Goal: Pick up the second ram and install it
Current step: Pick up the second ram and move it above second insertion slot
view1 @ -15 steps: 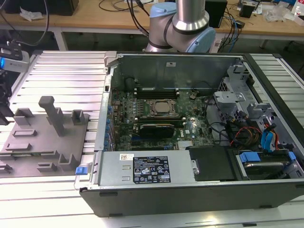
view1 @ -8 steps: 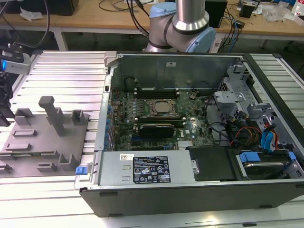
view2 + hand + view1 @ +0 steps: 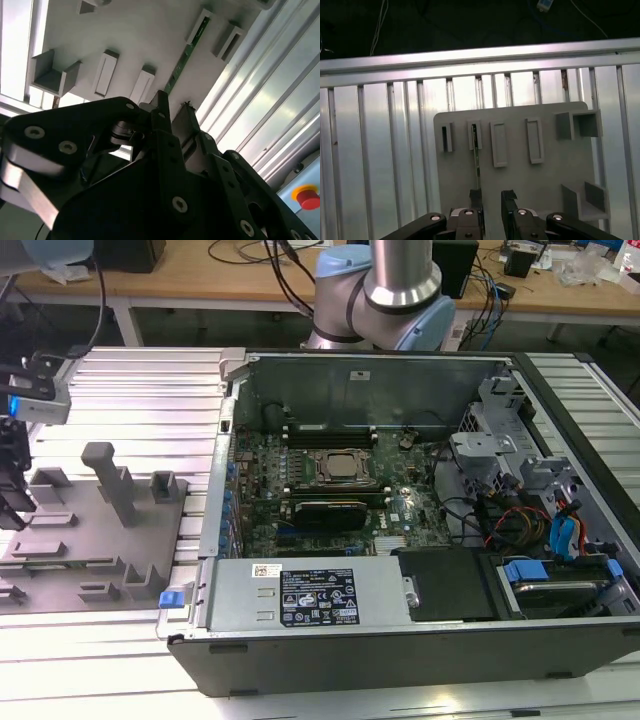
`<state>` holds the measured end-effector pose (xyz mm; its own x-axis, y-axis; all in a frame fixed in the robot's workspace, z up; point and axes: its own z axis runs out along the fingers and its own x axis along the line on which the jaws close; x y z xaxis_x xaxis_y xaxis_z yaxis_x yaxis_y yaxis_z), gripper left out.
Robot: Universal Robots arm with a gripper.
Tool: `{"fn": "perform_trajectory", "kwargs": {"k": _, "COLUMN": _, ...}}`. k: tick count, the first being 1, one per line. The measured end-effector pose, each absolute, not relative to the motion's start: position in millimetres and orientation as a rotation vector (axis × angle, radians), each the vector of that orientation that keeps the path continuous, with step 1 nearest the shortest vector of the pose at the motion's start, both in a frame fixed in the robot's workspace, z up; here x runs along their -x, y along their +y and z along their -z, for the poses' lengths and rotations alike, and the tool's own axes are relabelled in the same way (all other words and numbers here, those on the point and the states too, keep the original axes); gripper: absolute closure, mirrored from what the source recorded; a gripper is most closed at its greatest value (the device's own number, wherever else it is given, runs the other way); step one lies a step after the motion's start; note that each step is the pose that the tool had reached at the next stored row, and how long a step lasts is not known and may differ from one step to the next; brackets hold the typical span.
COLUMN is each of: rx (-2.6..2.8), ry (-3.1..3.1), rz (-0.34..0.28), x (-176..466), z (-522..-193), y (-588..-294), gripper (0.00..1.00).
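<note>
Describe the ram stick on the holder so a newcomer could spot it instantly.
Find the grey holder tray on the ribbed metal table beside the open computer case. The second ram stands on edge there, running from a slotted block toward the gripper. It is the one thin green strip on an otherwise all-grey tray.

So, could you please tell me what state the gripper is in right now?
Gripper: jaws open, holding nothing, close to the second ram standing in the grey holder tray.
</note>
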<state>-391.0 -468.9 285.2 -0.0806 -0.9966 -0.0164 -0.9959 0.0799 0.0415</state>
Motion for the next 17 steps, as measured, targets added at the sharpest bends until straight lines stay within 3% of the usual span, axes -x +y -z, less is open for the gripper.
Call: {"fn": "perform_trajectory", "kwargs": {"k": 17, "rx": -2.128, "ry": -2.288, "rz": 0.065, "x": 388.3, "z": -258.8, "y": -468.9, "gripper": 0.7}}
